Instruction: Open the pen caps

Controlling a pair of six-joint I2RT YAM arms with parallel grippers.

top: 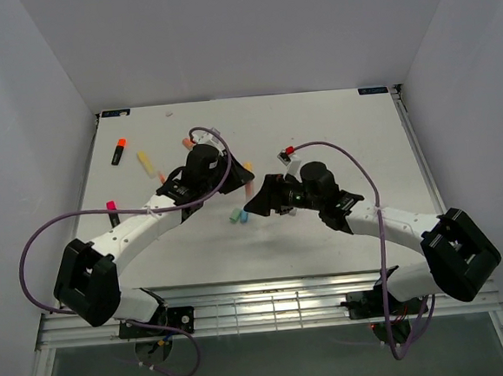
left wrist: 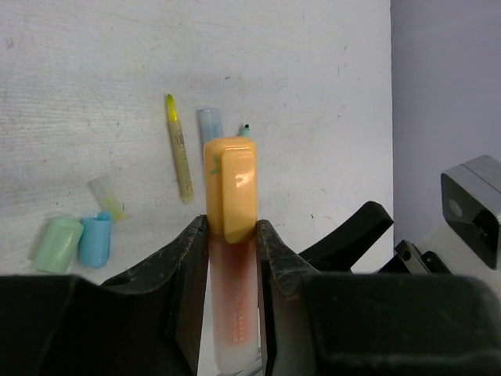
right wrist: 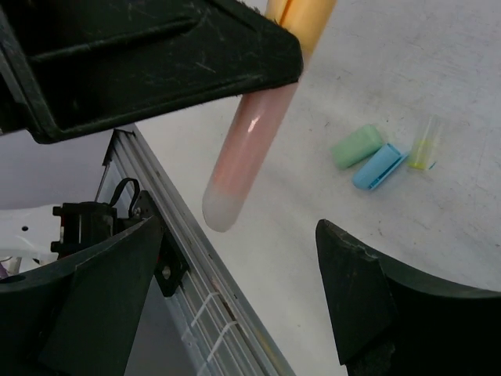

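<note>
The orange cap [left wrist: 230, 188] sits on a pink pen [right wrist: 246, 149] held above the table [left wrist: 78, 78]. Both look light, stiff and slick, and the cap is likely a snug push fit. The left gripper [left wrist: 232, 235] is clamped where cap meets barrel. The right gripper [right wrist: 235, 282] stands wide and empty around the barrel's rounded end, the best place to take hold.
</note>
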